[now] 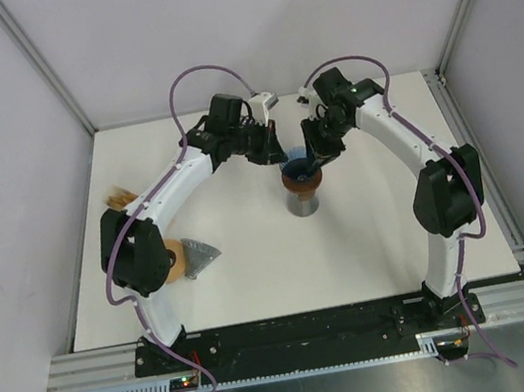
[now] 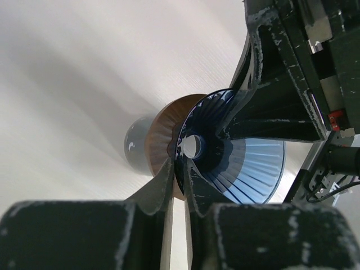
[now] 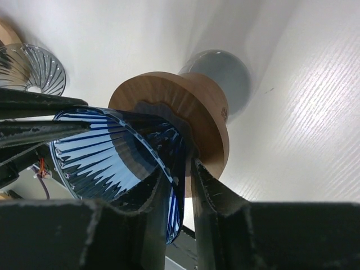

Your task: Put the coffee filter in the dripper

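Note:
A blue ribbed glass dripper sits in a wooden collar on a grey stand at the table's middle. My left gripper is shut on the dripper's wall from the left, one finger inside the cone and one outside. My right gripper is slightly open around the rim from the right, its fingers placed in the same way. No filter shows inside the cone. A tan ruffled thing that looks like the paper filter lies at the table's left edge.
A clear ribbed glass dripper lies next to a wooden piece by the left arm's base; it also shows in the right wrist view. White walls and metal posts close the table in.

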Motion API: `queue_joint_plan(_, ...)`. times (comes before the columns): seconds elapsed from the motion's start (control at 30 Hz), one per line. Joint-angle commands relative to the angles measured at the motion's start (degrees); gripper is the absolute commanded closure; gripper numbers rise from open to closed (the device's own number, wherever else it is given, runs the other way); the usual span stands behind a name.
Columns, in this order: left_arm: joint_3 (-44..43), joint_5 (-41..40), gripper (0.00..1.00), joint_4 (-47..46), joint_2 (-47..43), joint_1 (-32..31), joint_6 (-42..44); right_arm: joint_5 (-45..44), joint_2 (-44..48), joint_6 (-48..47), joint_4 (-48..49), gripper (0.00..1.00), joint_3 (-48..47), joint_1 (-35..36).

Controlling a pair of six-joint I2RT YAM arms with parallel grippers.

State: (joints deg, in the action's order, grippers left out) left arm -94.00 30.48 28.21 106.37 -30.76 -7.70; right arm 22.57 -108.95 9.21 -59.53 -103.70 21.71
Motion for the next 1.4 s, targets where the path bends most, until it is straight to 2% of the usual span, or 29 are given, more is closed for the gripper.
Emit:
queue_joint_plan(0.0, -1.29, -1.7, 0.83, 6.15, 1.76, -0.45, 4.17, -2.96, -0.82, -1.58, -0.6, 0.74, -3.14, 0.12)
queue_joint_plan(0.33, -5.9, -2.89, 0.52, 6.15, -0.5, -0.52, 4.64, -3.07, -1.22, -1.65, -1.71, 0.69, -5.79, 0.17)
queue_joint_plan(0.53, -7.75, -3.31, 0.41, 6.08, -1.47, -0.47, 5.07, -2.97, -1.45, -1.7, -2.3, 0.64, -6.88, 0.17)
queue_joint_plan(0.83, -8.04, -4.41, 0.32, 6.14, -5.93, 1.08, 8.91, -3.53, -1.17, -1.97, -4.4, 0.5, -12.83, 0.36)
queue_joint_plan(0.97, -3.91, -6.32, 0.26, 6.09, -10.7, 3.82, 13.58, -4.5, 0.74, -2.15, -4.13, 0.43, -14.59, 0.36)
queue_joint_plan(1.17, 6.15, -10.77, 0.23, 6.18, -19.3, 10.67, 19.58, -6.99, 6.19, -1.28, -0.9, 0.4, -14.6, 0.52)
queue_joint_plan(1.3, 13.97, -15.78, 0.23, 6.24, -24.71, 16.33, 24.41, -12.31, 12.05, -0.25, 2.99, 0.4, -9.73, 1.57)
queue_joint_plan(1.37, 17.28, -17.58, 0.25, 6.29, -26.63, 19.95, 26.51, -15.21, 17.02, 0.17, 6.9, 0.4, -4.18, 2.36)
